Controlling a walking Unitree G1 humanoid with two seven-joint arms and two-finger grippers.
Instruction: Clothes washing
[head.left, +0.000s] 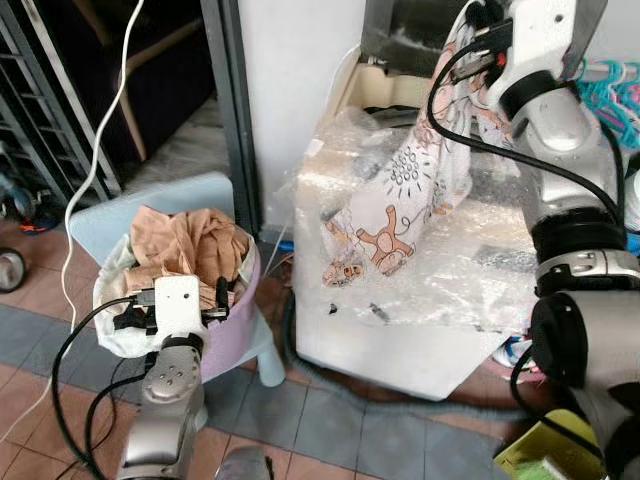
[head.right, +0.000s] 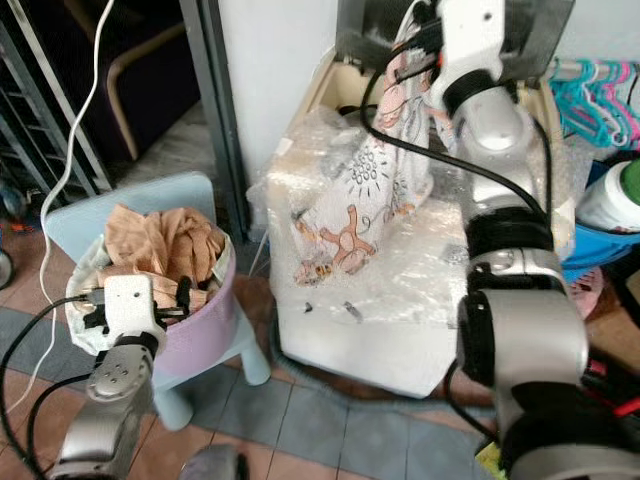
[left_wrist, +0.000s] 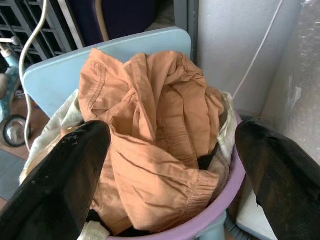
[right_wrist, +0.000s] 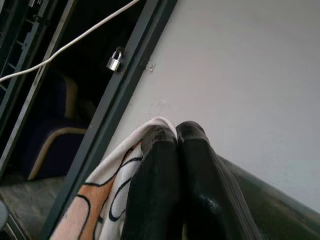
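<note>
Printed white cloth hangs over washer; orange clothes fill basin.

Home laundry corner: plastic-wrapped washing machine, basin of clothes, hangers, tiled floor.

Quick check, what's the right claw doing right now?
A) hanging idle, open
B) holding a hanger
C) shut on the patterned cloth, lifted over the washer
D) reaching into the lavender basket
C: the right claw has its fingers pressed together on the patterned cloth, which hangs from it over the plastic-wrapped washer; the left claw is the open one at the basket.
</note>
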